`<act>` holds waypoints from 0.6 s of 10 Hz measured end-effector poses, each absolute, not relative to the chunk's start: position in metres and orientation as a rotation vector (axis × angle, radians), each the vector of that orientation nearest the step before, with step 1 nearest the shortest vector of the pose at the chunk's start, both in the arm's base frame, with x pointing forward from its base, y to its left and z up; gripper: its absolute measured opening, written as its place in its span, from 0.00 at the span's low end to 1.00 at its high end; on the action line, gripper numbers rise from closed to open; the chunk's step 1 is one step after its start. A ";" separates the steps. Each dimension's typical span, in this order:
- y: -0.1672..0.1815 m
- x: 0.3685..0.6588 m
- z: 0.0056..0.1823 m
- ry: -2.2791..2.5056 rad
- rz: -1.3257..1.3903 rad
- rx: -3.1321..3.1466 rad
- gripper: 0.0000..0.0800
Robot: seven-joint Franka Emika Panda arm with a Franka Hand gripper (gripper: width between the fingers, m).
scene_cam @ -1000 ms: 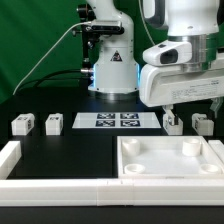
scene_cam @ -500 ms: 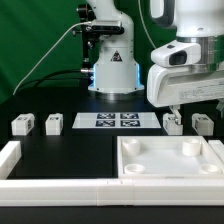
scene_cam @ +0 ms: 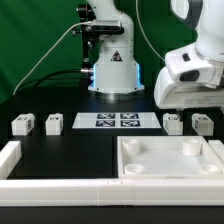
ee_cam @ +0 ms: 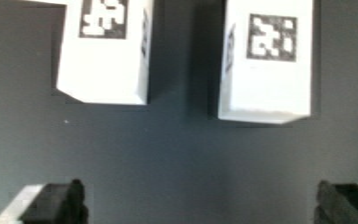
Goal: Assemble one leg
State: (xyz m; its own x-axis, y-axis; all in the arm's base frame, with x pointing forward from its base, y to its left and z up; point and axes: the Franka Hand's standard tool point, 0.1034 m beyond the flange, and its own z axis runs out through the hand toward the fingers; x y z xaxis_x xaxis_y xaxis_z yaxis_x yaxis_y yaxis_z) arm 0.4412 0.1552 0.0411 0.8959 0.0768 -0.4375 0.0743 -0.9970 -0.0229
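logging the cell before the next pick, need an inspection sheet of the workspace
surface: matte black table top
job's things: four small white plastic block legs with square markers, two at the exterior view's left, two at its right; large white square tray with round corner sockets in front
clutter: nothing seen
grippers: two-finger gripper open, empty, over the right pair
cables: thin black cable arcing to the arm base
surroundings: thin flat white marker board between the pairs; white rail along front edge; green backdrop
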 end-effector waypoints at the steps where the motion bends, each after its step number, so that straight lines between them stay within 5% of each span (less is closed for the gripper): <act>1: 0.158 0.439 0.038 -0.104 0.691 -3.050 0.81; 6: 0.161 0.434 0.034 -0.101 0.689 -3.043 0.81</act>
